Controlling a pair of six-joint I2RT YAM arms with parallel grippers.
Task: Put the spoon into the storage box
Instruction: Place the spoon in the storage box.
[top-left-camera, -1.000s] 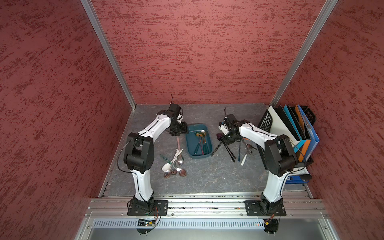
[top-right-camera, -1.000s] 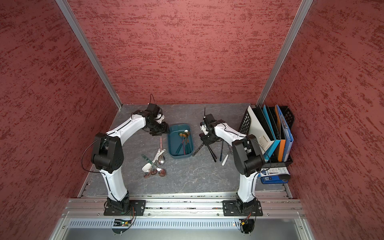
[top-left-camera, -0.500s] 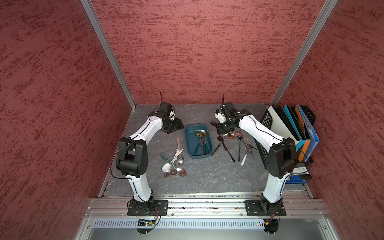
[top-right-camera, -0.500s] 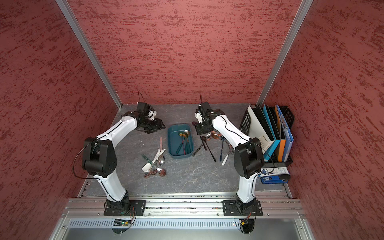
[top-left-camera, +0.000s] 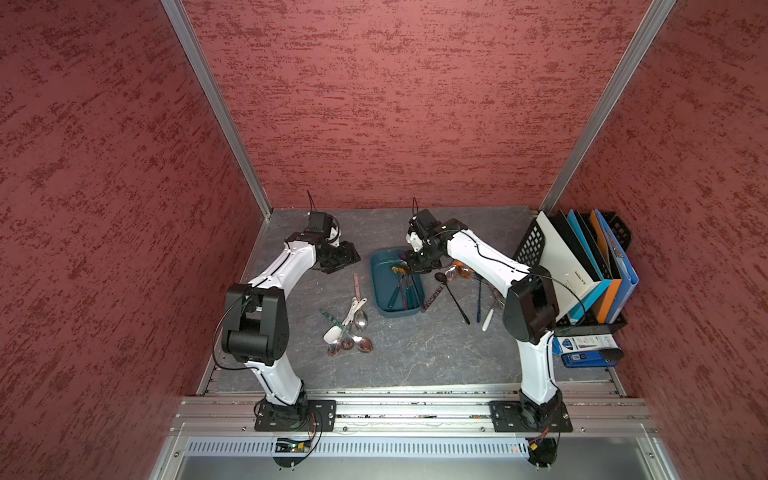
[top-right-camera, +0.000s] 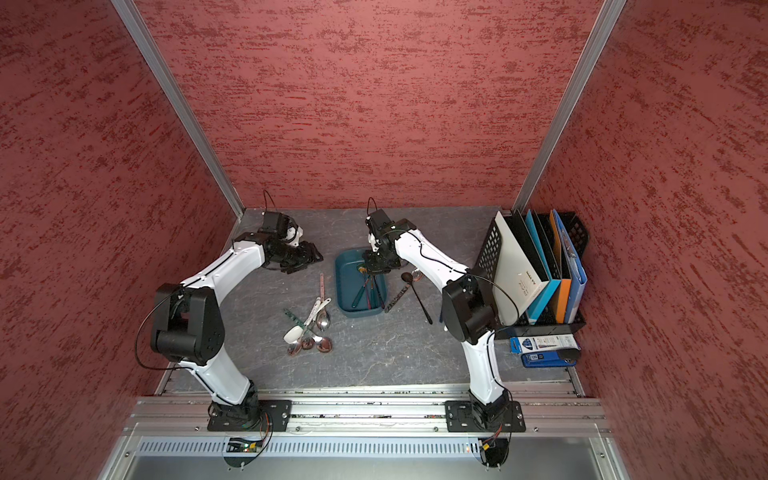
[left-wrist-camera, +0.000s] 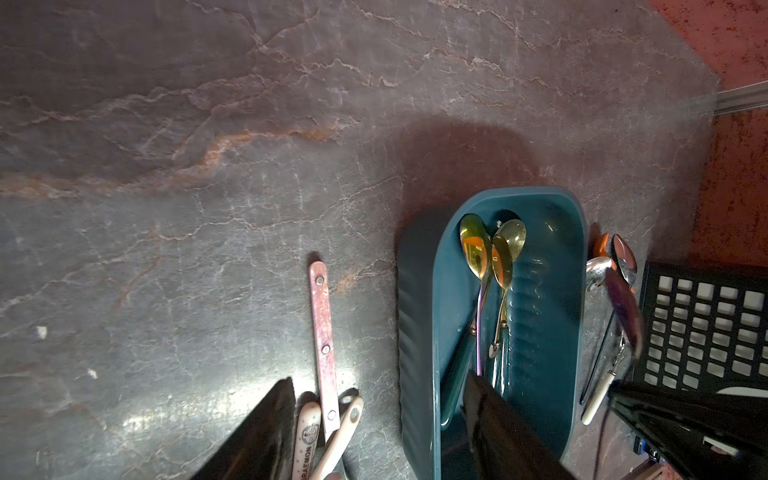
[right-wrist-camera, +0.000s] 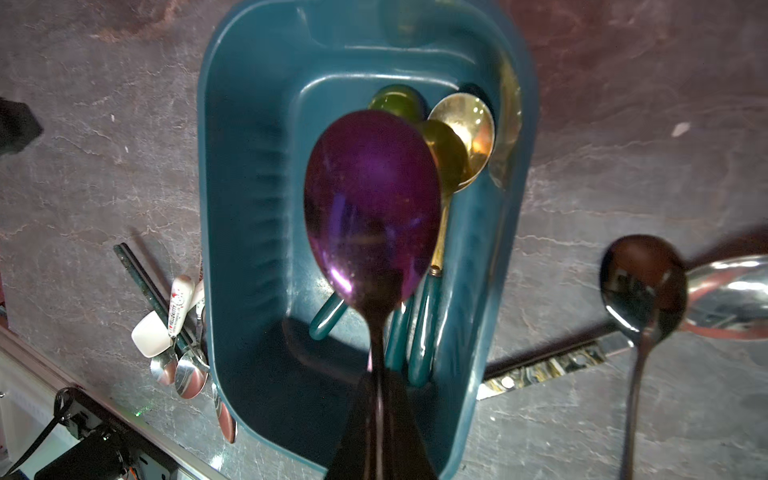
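Our right hand (right-wrist-camera: 380, 390), clenched on the handle of a purple spoon (right-wrist-camera: 372, 199), has swung in from the loose spoons (top-left-camera: 454, 296) nearer the right edge. It now hangs over the far end of the box (top-left-camera: 379, 286) at mid-surface, above the gold spoons (right-wrist-camera: 461, 120) already inside. Only the drop remains, we judge. Our left hand (top-left-camera: 341, 258), released and empty, has pulled back toward the far-left corner.

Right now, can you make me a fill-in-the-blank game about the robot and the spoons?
The right gripper is shut on a ____ spoon.
That spoon hangs over the teal ____ box.
The left gripper is ____ and holds nothing.
The spoons lying in the box have ____ bowls.
Missing words: purple, storage, open, gold.
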